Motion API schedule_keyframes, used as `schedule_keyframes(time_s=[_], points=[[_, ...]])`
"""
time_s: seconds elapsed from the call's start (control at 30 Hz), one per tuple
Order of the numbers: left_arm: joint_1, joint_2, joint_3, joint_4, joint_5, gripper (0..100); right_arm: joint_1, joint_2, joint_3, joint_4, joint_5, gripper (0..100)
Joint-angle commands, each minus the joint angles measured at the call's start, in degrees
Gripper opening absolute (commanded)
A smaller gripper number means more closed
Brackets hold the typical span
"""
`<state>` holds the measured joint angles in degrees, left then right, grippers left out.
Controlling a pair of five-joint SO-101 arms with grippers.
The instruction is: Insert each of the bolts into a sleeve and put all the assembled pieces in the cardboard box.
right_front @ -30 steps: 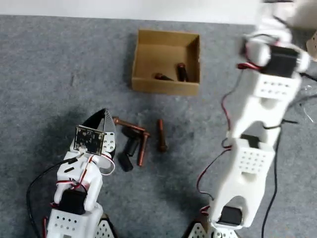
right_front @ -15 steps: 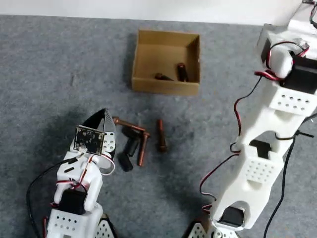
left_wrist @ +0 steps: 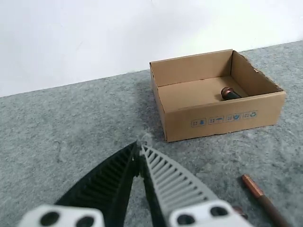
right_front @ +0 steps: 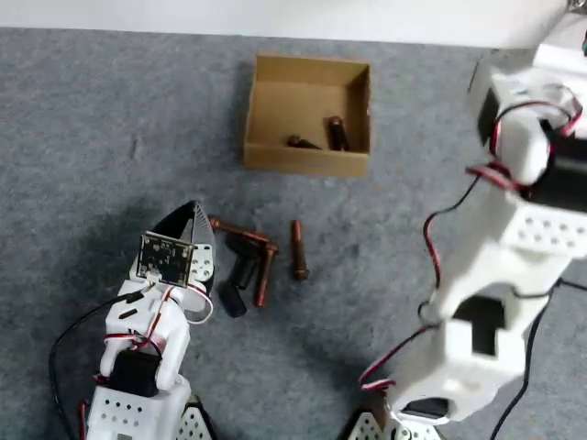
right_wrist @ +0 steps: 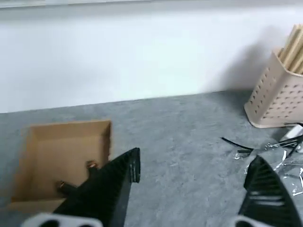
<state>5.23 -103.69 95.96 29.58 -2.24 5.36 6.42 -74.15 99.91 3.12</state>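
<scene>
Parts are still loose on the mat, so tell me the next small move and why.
Probably open the left hand and lower it onto the nearest bolt. That hand sits shut right beside that bolt and the black sleeves, while the right hand hangs open, raised well to the right of the cardboard box.

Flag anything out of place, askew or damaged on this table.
Nothing looks spilled or damaged. The loose bolts and black sleeves lie in a crossed heap short of the cardboard box, one bolt lying apart beside the heap. Two pieces lie inside the box.
</scene>
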Motion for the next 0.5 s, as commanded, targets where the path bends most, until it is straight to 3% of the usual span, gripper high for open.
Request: schedule_keyframes(time_s=[0.0,0.47], points=[[0.7,-0.6,1.2,-1.1,-0.4,1,-1.9,-10.1,9.6,1.2,-0.6,32.1],[0.7,-0.6,1.2,-1.1,-0.4,1,-11.4,-45.6,57.0,-0.1,-0.7,32.1]])
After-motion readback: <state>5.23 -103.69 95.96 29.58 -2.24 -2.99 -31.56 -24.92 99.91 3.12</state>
